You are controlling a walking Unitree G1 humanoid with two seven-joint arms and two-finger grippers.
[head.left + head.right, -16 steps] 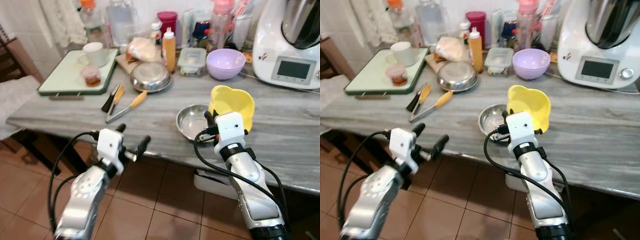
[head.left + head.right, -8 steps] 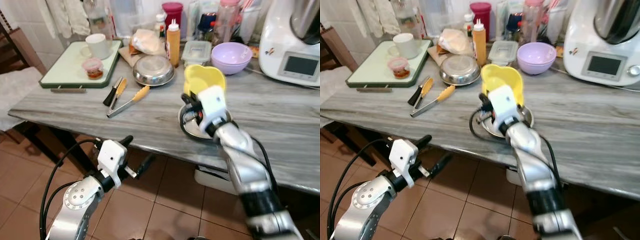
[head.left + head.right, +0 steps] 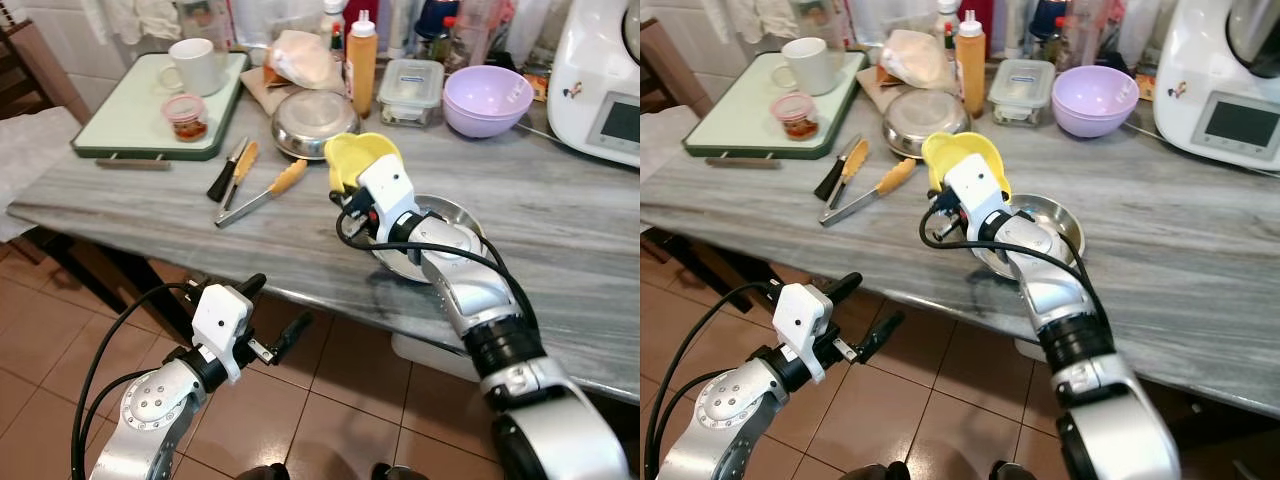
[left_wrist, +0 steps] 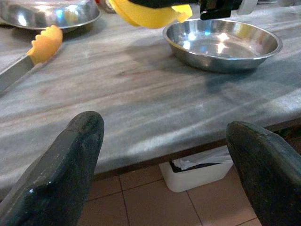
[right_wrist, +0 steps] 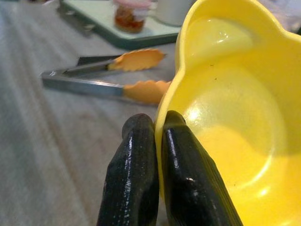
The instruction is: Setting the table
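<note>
Right wrist view: right gripper (image 5: 157,136) jaws pinch the yellow plastic bowl's (image 5: 225,117) rim, its far edge cut off; left wrist view: left gripper (image 3: 275,312) jaws spread in front of the grey marble counter (image 3: 150,215).

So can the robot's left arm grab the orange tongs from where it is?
Probably not yet. The left gripper hangs open slightly above the table edge, out in front of it, while the tongs lie further back on top.
</note>
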